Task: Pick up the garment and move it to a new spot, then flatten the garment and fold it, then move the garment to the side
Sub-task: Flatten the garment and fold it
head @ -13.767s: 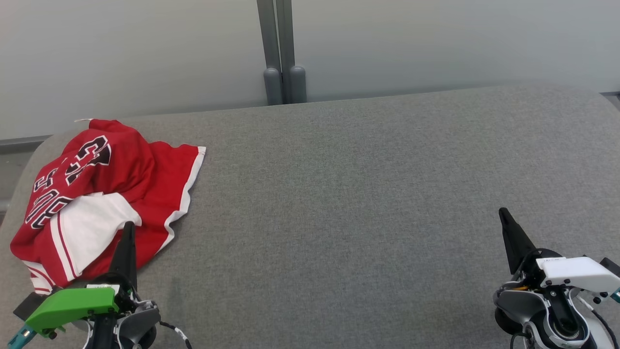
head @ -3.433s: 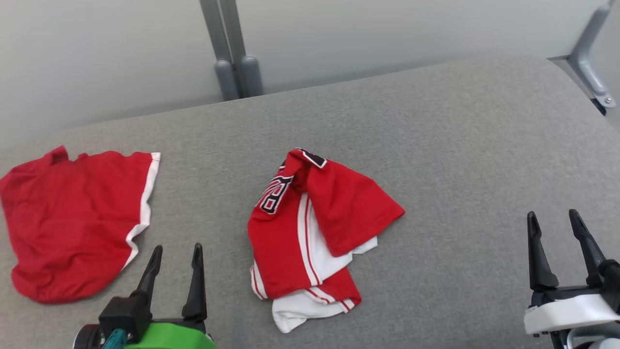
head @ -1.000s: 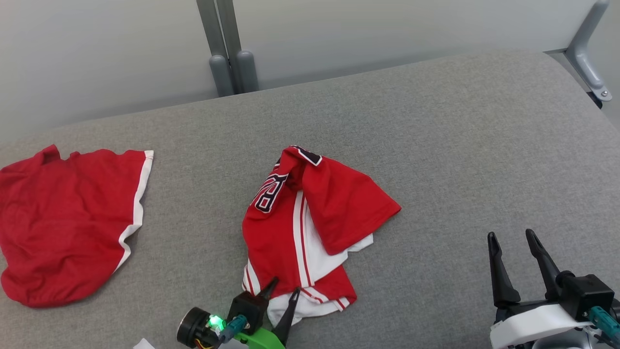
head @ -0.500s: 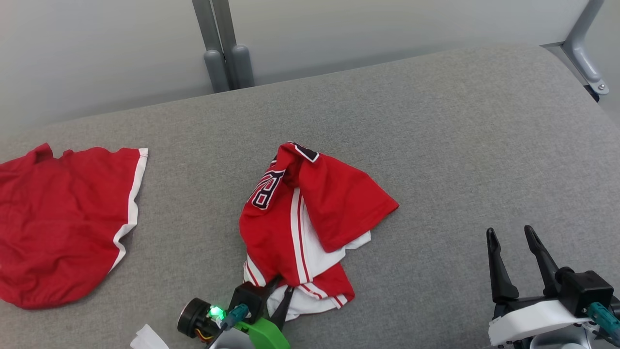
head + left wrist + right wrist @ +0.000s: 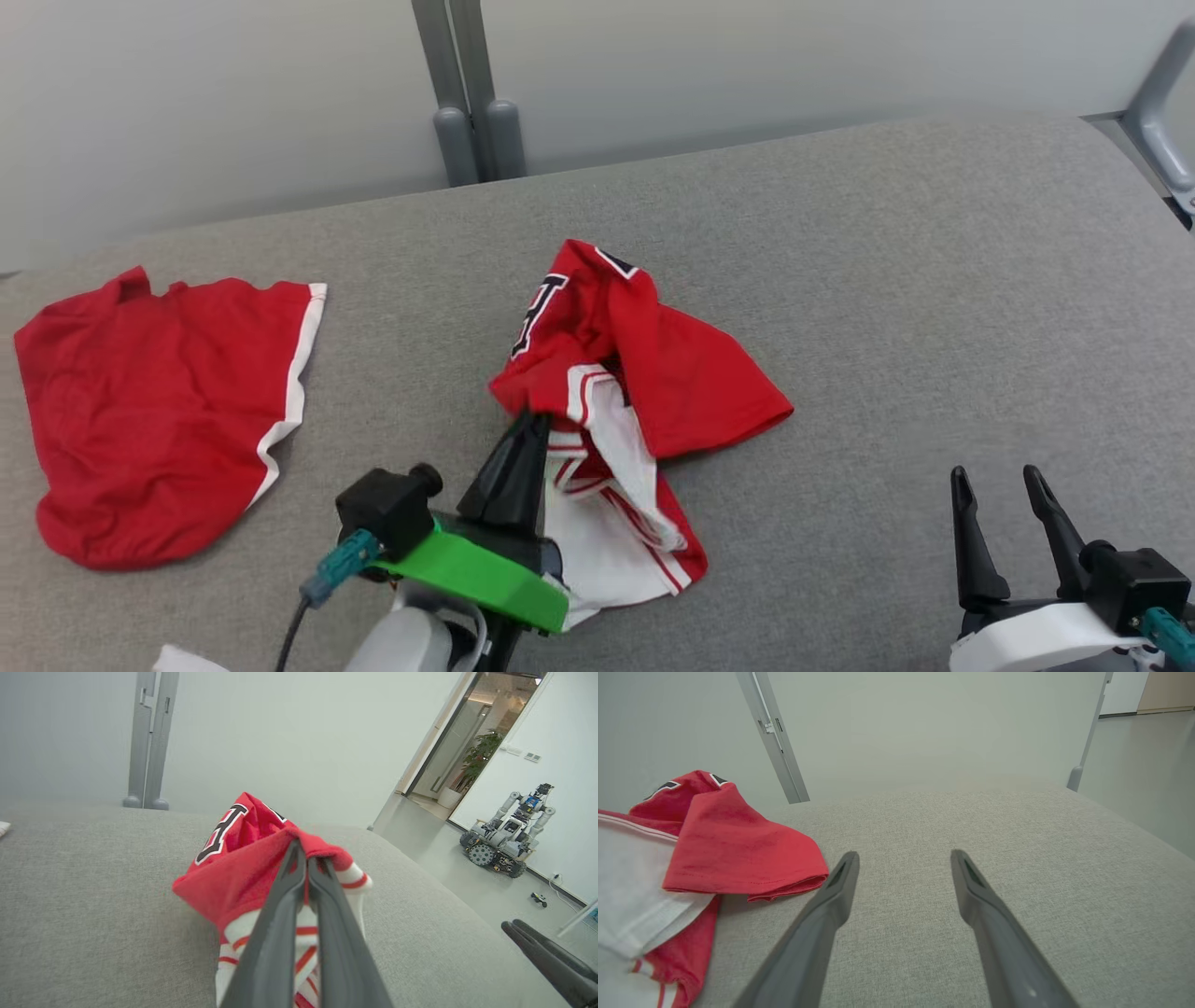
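Item: garment (image 5: 691, 383), a red jersey with white panels and black lettering, bunched at the middle of the grey padded surface (image 5: 887, 280).
Left gripper (image 5: 534, 422): fingers pressed together, pinching a raised red fold on the garment's nine o'clock edge.
Right gripper (image 5: 996, 474): fingers spread, holding nothing, at four o'clock from the garment and apart from it.
Second red piece (image 5: 140, 401), white-trimmed: lying at nine o'clock, well apart.

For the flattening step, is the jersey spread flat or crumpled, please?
Crumpled: the jersey lies bunched in overlapping folds, one edge pinched by the left gripper.
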### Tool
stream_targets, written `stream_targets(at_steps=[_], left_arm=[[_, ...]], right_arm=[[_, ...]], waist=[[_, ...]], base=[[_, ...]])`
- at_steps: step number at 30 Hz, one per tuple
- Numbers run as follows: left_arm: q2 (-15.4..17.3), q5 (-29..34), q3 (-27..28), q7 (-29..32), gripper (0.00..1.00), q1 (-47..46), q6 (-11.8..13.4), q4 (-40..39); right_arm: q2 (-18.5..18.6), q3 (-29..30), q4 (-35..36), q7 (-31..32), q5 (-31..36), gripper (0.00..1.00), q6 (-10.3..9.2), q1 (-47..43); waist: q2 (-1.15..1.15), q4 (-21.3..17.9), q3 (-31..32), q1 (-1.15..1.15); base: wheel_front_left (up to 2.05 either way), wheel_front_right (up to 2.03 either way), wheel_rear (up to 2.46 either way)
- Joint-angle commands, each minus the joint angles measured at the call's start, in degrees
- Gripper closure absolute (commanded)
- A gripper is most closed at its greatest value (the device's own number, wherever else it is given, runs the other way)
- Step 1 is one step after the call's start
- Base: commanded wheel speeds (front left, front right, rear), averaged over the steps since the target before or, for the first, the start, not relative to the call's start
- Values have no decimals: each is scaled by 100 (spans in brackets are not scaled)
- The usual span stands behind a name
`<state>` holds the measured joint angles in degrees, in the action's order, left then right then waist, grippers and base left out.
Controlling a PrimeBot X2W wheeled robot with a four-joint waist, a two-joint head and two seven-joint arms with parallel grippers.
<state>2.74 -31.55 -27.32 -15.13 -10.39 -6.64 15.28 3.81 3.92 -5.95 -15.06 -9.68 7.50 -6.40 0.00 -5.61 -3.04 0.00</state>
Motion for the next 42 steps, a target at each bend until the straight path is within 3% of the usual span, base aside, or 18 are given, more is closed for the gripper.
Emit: stream_targets(at_steps=[1, 9, 14, 19, 24, 32, 37, 42], left_arm=[[28, -83, 74, -3, 100, 12, -25, -335], [104, -517, 470, 624, 100, -297, 401, -2577], [102, -804, 745, 1234, 100, -602, 867, -3705], [57, -979, 909, 1574, 100, -1069, 1398, -4253], [46, -919, 1009, 1786, 100, -1577, 1761, -4259], [60, -1125, 817, 2181, 100, -1653, 1922, -3856], [30, -1224, 423, 2089, 100, -1621, 1985, -3130], [17, -1644, -399, 1865, 100, -2087, 1976, -2095]], right_arm=[[-21, -13, -16, -18, -25, 0, -2, -68], [-54, -103, -49, -18, -22, 0, -2, -97], [-64, -120, -82, -18, -28, 0, -2, -130], [-79, -138, -107, -18, -51, 0, -2, -149], [-85, -228, -167, -18, -171, 0, -2, -144], [-83, -349, -214, -18, -280, 0, -2, -51], [-84, -404, -237, -18, -289, 0, -2, 83], [-86, -522, -243, -18, -363, 0, -2, 319]], waist=[[0, 204, 142, 0], [0, 514, 328, 0], [0, 644, 412, 0], [0, 723, 459, 0], [0, 748, 472, 0], [0, 551, 408, 0], [0, 262, 266, 0], [0, -116, -132, 0]], base=[[0, 0, 0], [0, 0, 0], [0, 0, 0], [0, 0, 0], [0, 0, 0], [0, 0, 0], [0, 0, 0], [0, 0, 0]])
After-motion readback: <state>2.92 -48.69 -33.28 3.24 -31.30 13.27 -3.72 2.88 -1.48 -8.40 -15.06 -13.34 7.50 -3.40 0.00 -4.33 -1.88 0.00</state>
